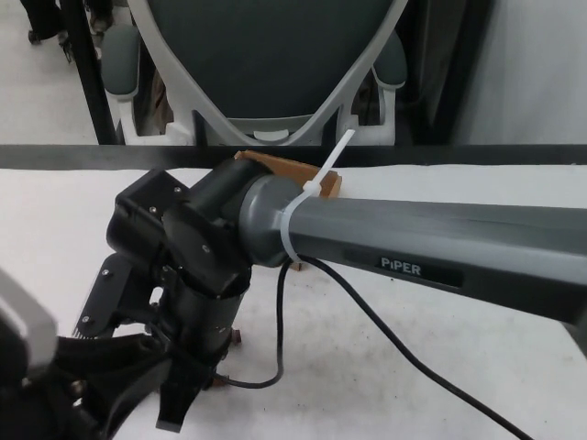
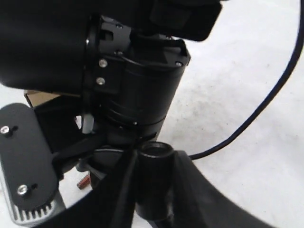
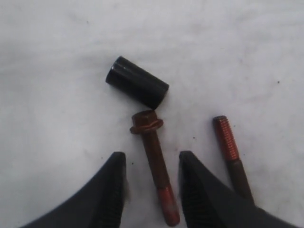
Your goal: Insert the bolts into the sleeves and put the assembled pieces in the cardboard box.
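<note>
White and lightly scuffed, the bench (image 1: 73, 202) runs back to a black bar, with a grey office chair (image 1: 275, 55) standing behind it. From the high view, the right arm (image 1: 413, 238) crosses the bench from the right and bends down at its wrist. A white zip tie (image 1: 316, 188) is cinched round its grey link. On that link's side sits a small dark label (image 1: 413, 268) with pale lettering, the only writing visible. A black cable (image 1: 367, 321) trails from the wrist over the bench. The cardboard box (image 1: 275, 170) stands at the far side of the bench, mostly hidden behind this arm, with a brown edge showing. In the right wrist view, the right claw (image 3: 153, 156) hangs just over the bench with its fingers (image 3: 111, 194) apart. The first bolt (image 3: 156, 166), rust-red, lies flat between them, its flanged head pointing away from the claw. Just beyond that head the lying sleeve (image 3: 137, 88), a short black tube, rests on its side; whether the two touch cannot be told. The second bolt (image 3: 230, 152) lies outside the claw, its threaded end free and its other end hidden behind one finger. In the left wrist view, the left claw (image 2: 156, 166) is clamped on the upright sleeve (image 2: 153, 190), whose open mouth faces up. Close ahead of it stands the right arm's black wrist, with a sliver of the box and a reddish bolt end (image 2: 84, 181) on the bench beneath it.
</note>
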`<action>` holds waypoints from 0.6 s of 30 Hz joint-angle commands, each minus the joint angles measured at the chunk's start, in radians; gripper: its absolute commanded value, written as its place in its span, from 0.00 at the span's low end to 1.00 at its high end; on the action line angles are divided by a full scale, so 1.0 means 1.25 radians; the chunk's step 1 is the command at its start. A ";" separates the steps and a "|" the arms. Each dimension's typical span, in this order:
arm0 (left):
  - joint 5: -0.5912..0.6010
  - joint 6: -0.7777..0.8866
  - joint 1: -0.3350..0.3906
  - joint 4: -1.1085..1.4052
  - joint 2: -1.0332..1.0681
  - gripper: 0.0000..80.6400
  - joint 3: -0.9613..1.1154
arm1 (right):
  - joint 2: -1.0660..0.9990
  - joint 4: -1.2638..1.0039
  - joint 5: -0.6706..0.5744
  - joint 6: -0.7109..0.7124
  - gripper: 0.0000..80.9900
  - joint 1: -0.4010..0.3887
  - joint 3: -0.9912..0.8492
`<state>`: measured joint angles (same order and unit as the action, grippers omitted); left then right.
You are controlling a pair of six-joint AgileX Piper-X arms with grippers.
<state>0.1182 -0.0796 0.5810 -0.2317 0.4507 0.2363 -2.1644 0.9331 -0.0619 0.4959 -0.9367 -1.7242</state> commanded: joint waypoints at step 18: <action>0.003 0.046 -0.001 0.022 -0.235 0.01 -0.120 | -0.019 0.027 -0.043 0.002 0.43 0.001 -0.017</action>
<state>0.1116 -0.0295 0.5810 -0.2172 0.1672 0.0838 -2.1754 0.9468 -0.0876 0.4971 -0.9367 -1.7318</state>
